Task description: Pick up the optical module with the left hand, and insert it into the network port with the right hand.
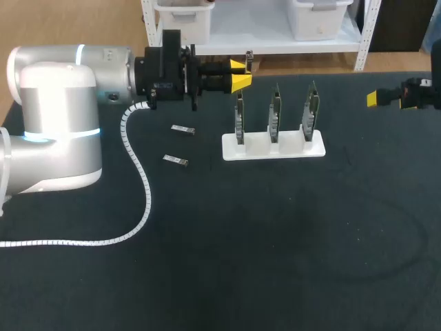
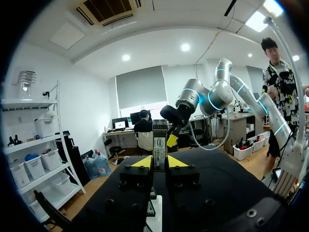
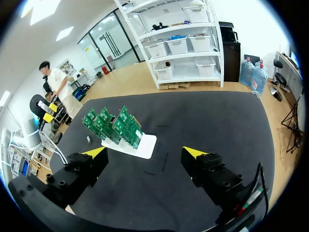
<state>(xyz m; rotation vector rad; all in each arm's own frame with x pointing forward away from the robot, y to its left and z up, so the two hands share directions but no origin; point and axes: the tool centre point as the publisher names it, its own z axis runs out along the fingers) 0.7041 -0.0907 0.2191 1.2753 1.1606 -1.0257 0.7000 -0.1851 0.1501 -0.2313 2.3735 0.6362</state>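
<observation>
Near the leftmost circuit board [image 1: 239, 118] on the white stand [image 1: 273, 147], the left gripper [image 1: 241, 74] is pinching an optical module [image 2: 159, 144] between its narrowly set yellow tips. One spare module [image 1: 182, 129] and another [image 1: 175, 160] are lying on the dark table [image 1: 275, 248] beside the stand. Well apart at the table's right side, the right gripper [image 3: 145, 153] is hanging with its fingers spread wide, gripping nothing.

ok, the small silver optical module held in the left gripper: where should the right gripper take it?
Take the small silver optical module by its free end. That end sticks up above the left gripper, whose fingers clamp the lower end from both sides. The right gripper is open, so it should probably come in from opposite the left one and close across the slim body.
</observation>
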